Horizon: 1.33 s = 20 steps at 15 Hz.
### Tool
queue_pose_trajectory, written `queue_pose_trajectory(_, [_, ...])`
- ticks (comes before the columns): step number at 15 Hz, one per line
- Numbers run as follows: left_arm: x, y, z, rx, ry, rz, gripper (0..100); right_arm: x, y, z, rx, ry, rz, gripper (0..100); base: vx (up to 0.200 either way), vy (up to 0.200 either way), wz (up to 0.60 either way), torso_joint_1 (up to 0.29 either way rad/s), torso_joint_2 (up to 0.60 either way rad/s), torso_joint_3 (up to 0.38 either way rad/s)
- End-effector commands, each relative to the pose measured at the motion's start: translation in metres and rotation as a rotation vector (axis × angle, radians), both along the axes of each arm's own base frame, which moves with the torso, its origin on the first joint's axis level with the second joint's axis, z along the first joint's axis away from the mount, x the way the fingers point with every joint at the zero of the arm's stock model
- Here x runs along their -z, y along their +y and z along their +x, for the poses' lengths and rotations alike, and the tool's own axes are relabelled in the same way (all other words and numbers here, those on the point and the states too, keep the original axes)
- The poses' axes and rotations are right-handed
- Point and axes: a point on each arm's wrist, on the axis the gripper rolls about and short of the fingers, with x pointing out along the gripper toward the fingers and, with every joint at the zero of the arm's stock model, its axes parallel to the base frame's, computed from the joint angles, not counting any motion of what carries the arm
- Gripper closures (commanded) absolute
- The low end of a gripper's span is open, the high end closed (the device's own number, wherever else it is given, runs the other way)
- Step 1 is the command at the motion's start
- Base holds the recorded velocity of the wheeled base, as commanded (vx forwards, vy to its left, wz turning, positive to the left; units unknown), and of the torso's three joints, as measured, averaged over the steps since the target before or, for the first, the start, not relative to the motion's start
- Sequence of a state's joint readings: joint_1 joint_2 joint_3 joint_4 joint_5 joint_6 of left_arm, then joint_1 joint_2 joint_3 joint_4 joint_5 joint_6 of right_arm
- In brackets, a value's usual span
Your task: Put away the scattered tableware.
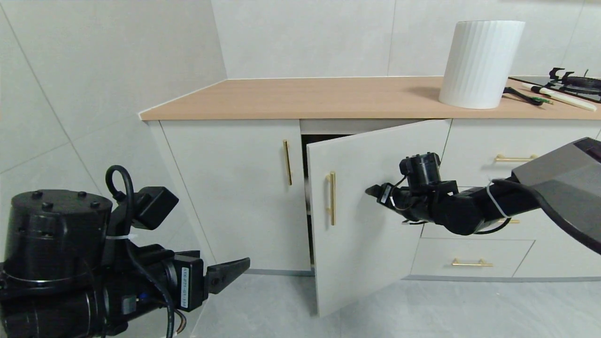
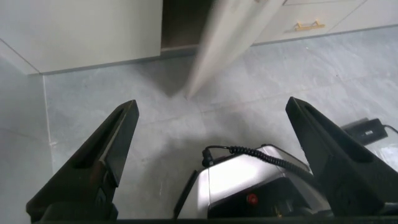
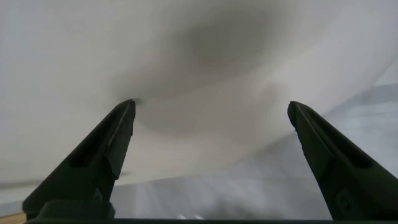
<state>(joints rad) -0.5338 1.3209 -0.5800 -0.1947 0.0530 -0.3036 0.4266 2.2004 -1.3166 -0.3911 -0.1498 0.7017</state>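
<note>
Facing door point(image 1: 375, 211), right claw point(image 1: 370, 190), utensils point(image 1: 558, 96) above

You have the left gripper point(image 2: 211, 104) spread wide over the grey floor point(image 2: 280, 71), the open cabinet door point(image 2: 227, 43) farther off.

Bright, even light. Soft shadow on countertop point(image 1: 305, 96) left of white vase point(image 1: 479, 63), upper right. Dark gap behind open cabinet door point(image 1: 371, 211), centre. Grey shadow across door face in right wrist view. Lines bowed toward frame edges
</note>
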Motion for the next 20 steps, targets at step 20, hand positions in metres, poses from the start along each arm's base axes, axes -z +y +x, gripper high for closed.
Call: queue_pose_trajectory(20, [0.003, -0.001, 0.002, -0.003, 0.014, 0.003, 0, 0.041, -0.008, 0.093, 0.432, -0.144, 0.041, 0, 0.000, 0.000, 0.00, 0.000, 0.00, 0.000])
